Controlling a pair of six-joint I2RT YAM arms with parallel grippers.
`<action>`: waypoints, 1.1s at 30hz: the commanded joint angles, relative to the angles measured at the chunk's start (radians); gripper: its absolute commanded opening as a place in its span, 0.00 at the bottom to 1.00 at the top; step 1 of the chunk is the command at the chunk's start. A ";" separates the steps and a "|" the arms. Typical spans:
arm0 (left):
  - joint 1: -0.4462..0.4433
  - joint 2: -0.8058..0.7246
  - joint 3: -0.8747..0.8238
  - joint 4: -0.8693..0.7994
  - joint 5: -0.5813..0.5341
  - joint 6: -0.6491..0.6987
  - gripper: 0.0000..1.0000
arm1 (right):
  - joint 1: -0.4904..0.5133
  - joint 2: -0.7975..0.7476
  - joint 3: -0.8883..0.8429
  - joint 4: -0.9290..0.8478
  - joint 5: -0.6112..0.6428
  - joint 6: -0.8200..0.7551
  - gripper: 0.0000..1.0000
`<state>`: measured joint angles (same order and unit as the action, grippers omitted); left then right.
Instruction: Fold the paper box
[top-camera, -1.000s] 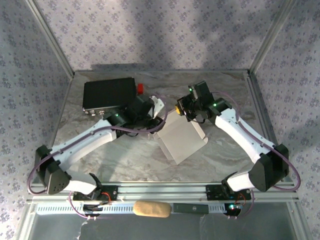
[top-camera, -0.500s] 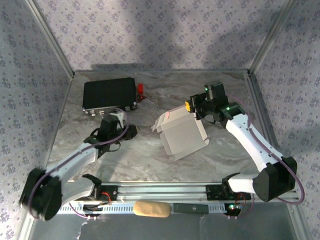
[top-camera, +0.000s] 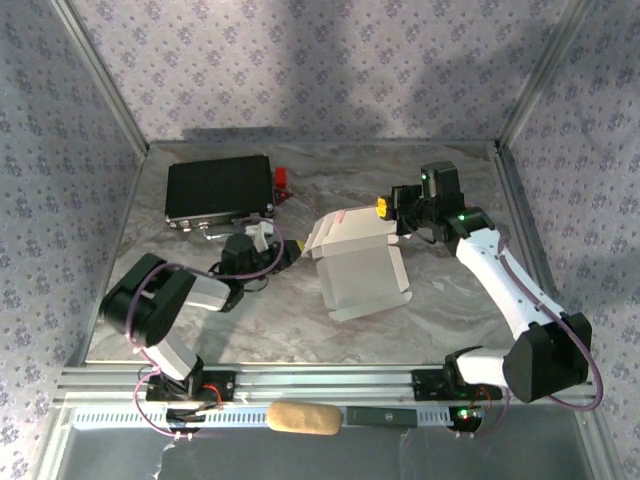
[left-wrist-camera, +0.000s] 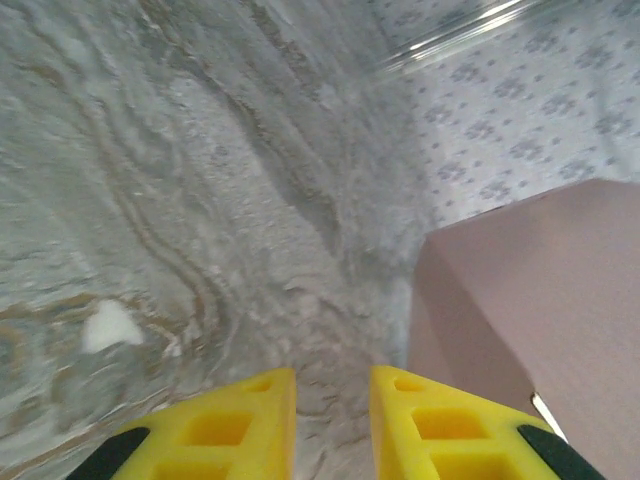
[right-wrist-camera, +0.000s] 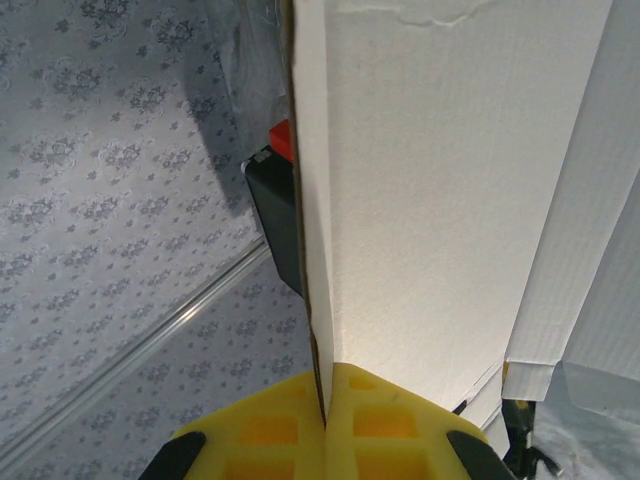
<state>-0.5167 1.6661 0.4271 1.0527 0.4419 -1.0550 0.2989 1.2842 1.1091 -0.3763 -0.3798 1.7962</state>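
Right end effector (right-wrist-camera: 325, 385) clamps the far edge of the paper box (top-camera: 360, 265); left end effector (left-wrist-camera: 333, 385) (parted, empty) sits near its left side.

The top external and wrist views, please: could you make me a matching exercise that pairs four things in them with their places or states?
Things
1. pale pink cardboard paper box
2. black rectangular case
3. left gripper
4. right gripper

Places or states
A. far left of the marbled table
B. shut on a panel of the box
C. mid-table, partly folded
D. slightly open, holding nothing

Pairs: 1-C, 2-A, 3-D, 4-B
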 joint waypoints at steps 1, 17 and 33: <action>-0.018 0.072 -0.012 0.350 0.021 -0.111 0.26 | -0.035 -0.031 -0.009 0.035 -0.037 0.050 0.00; -0.111 0.059 0.042 0.355 -0.053 -0.094 0.31 | -0.079 -0.042 -0.025 0.067 -0.071 0.083 0.00; -0.199 0.075 0.033 0.328 -0.215 -0.003 0.43 | -0.063 -0.092 -0.108 0.100 -0.041 0.104 0.00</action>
<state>-0.7013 1.7435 0.4622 1.3346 0.2829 -1.1038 0.2165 1.2095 1.0256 -0.2508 -0.3889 1.8965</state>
